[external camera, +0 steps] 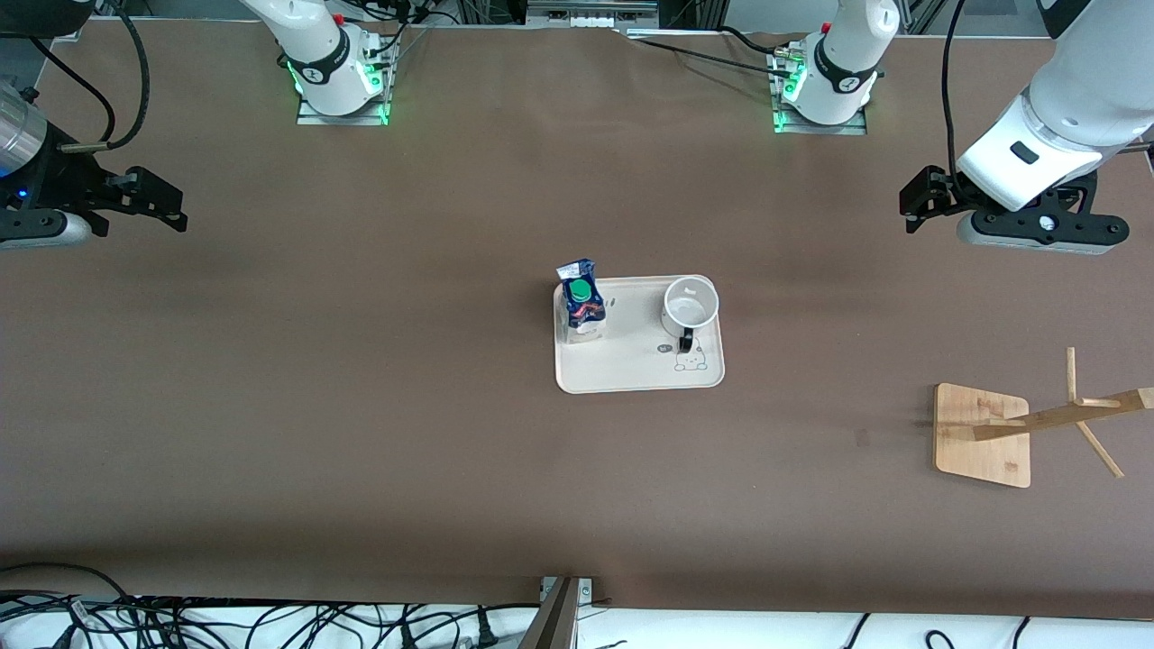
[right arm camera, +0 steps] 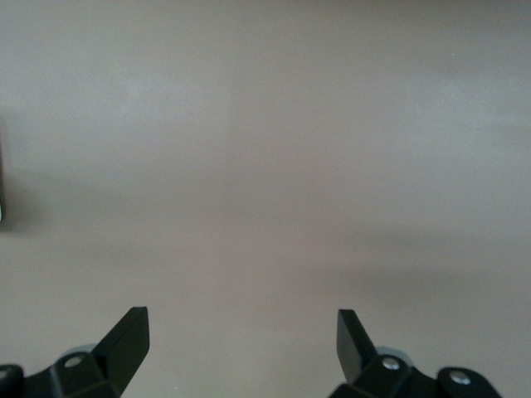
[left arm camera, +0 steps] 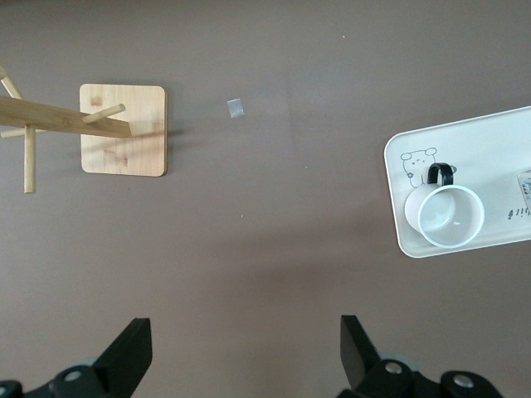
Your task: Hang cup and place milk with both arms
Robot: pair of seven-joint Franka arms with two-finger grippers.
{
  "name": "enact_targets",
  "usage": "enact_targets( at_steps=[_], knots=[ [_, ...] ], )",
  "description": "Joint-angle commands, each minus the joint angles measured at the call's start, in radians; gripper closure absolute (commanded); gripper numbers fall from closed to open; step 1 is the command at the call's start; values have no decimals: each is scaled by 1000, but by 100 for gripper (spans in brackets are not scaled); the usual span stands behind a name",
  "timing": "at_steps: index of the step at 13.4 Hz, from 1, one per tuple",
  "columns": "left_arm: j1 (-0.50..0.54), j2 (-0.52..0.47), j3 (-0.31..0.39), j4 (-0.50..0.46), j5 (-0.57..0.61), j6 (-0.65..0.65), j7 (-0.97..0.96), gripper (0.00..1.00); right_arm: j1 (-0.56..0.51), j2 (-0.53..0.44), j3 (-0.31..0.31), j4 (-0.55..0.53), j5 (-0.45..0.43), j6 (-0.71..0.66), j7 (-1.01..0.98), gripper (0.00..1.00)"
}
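Note:
The cup (external camera: 691,305), a white mug with a black loop handle, stands upright on a white tray (external camera: 631,365) at the table's middle, handle toward the front camera. The milk (external camera: 581,303), with a blue top and green cap, stands on the same tray at the right arm's end. My left gripper (external camera: 915,203) is open and empty, up over bare table at the left arm's end. My right gripper (external camera: 171,203) is open and empty over bare table at the right arm's end. The left wrist view shows the cup (left arm camera: 444,217), the tray (left arm camera: 489,141) and the left gripper (left arm camera: 246,348). The right wrist view shows only the right gripper (right arm camera: 242,344) over bare table.
A wooden mug rack (external camera: 983,434) with pegs stands at the left arm's end, nearer to the front camera than the tray; it also shows in the left wrist view (left arm camera: 124,128). A small scrap (external camera: 863,438) lies beside it. Cables (external camera: 270,622) run along the front edge.

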Motion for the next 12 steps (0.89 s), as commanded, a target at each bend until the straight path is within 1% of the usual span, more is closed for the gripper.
enact_targets(
  at_steps=[1, 10, 12],
  knots=[
    [3, 12, -2, 31, 0, -26, -1, 0, -11, -2, 4, 7, 19, -13, -7, 0],
    [1, 12, -2, 31, 0, -29, -1, 0, -16, -1, 3, 20, 19, -13, -14, 0],
    [1, 12, -2, 31, 0, -29, -1, 0, -17, 1, -6, 27, 19, -13, -14, 0]
  ],
)
